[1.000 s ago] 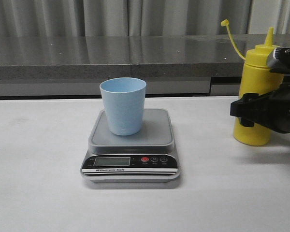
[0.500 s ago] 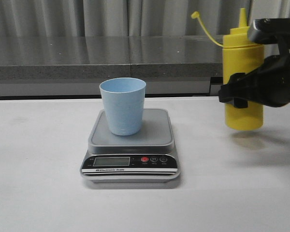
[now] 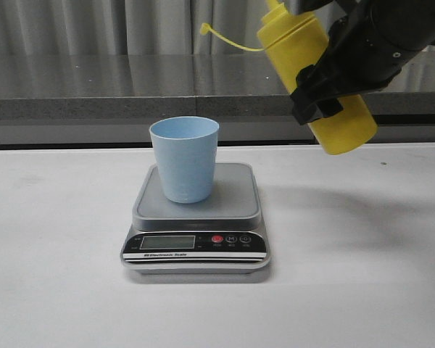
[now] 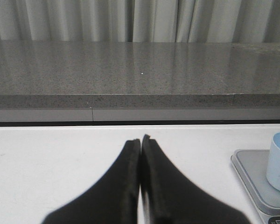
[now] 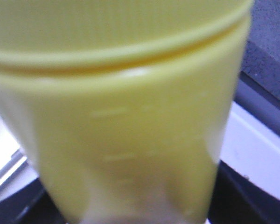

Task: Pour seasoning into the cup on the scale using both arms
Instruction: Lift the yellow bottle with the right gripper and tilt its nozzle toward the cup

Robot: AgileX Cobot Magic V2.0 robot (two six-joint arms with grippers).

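Your right gripper (image 3: 326,90) is clamped around the body of the seasoning bottle (image 3: 315,72), which hangs in the air tilted, nozzle up toward the far left, above the table's right half and well clear of its surface. The cap dangles on its tether (image 3: 225,40) out to the left. In the right wrist view the yellow bottle wall (image 5: 126,130) fills the frame, so you get no sight of the target from there; steer by the front view.

The cup (image 3: 184,158) stands upright on the scale (image 3: 196,217), near the middle of the table. The nozzle is not yet over its rim. I'd carry the bottle leftward first, then tip it further only once the nozzle sits above the cup's mouth, and keep it from touching the rim, since a nudge could slide the cup.

Your left gripper (image 4: 140,144) shows its fingers pressed together, empty, high over the table left of the scale. Watch the display (image 3: 167,242) as you pour.
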